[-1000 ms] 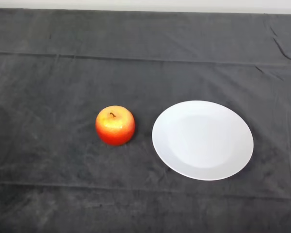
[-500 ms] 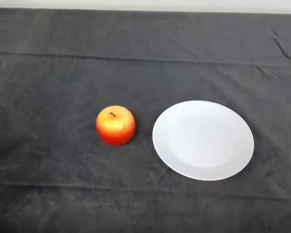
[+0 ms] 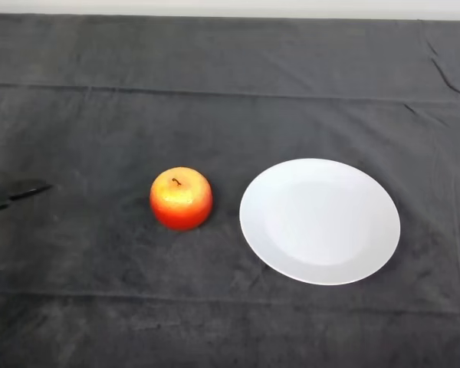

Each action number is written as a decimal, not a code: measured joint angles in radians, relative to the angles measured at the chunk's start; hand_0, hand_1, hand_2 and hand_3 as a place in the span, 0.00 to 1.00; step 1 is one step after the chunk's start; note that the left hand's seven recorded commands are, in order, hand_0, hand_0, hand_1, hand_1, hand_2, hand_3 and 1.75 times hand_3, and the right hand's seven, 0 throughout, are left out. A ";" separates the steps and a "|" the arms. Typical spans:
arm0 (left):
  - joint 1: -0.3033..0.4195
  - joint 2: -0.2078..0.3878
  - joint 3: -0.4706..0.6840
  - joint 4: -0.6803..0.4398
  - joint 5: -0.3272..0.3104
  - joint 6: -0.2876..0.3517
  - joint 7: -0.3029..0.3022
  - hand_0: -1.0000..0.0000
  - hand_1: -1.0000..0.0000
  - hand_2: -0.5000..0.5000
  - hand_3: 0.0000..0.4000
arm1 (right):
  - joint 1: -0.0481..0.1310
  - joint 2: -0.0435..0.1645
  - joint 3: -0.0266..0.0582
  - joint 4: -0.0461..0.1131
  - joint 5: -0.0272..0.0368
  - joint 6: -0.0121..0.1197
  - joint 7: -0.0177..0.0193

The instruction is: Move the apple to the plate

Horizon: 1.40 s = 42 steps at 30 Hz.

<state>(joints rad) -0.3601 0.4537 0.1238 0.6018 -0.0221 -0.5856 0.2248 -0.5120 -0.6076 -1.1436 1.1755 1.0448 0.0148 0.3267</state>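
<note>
A red and orange apple (image 3: 181,198) stands upright on the dark cloth, left of centre, stem up. A white round plate (image 3: 320,221) lies just to its right, a small gap apart, with nothing on it. Only the black fingertips of my left hand (image 3: 15,192) show at the left edge, level with the apple and well to its left. The fingers are straight, point toward the apple and hold nothing. The rest of the hand and the arm are out of view.
The dark cloth (image 3: 230,92) covers the whole table, with creases across the back and front. A pale strip (image 3: 230,6) runs along the far edge.
My left hand's fingertips have come into view at the left edge, reaching rightward toward the apple. The apple and plate have stayed put.
</note>
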 measured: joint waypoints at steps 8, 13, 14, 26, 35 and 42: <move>0.064 -0.041 -0.078 -0.132 0.032 0.101 -0.001 1.00 1.00 0.50 0.00 | 0.000 0.000 0.0010 0.000 -0.0001 0.000 0.0000; 0.064 -0.063 -0.121 -0.158 0.053 0.150 -0.003 1.00 1.00 0.50 0.00 | 0.000 0.000 0.0011 0.000 -0.0001 0.000 0.0000; 0.064 -0.065 -0.129 -0.163 0.054 0.158 -0.004 1.00 1.00 0.50 0.00 | 0.000 0.000 0.0012 0.000 -0.0001 0.000 -0.0001; 0.043 -0.118 -0.259 -0.163 0.076 0.251 -0.018 1.00 1.00 0.50 0.00 | 0.000 0.000 0.0011 0.000 -0.0002 0.000 -0.0001; -0.091 -0.140 -0.315 -0.079 0.075 0.265 -0.038 1.00 1.00 0.50 0.00 | 0.000 0.000 0.0014 0.000 -0.0002 0.000 -0.0002; -0.135 -0.161 -0.348 0.050 0.073 0.261 -0.048 1.00 1.00 0.50 0.00 | 0.000 0.000 0.0017 0.000 -0.0002 0.000 -0.0002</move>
<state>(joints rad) -0.4952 0.2927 -0.2244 0.6522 0.0506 -0.3249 0.1763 -0.5120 -0.6076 -1.1419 1.1754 1.0447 0.0149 0.3265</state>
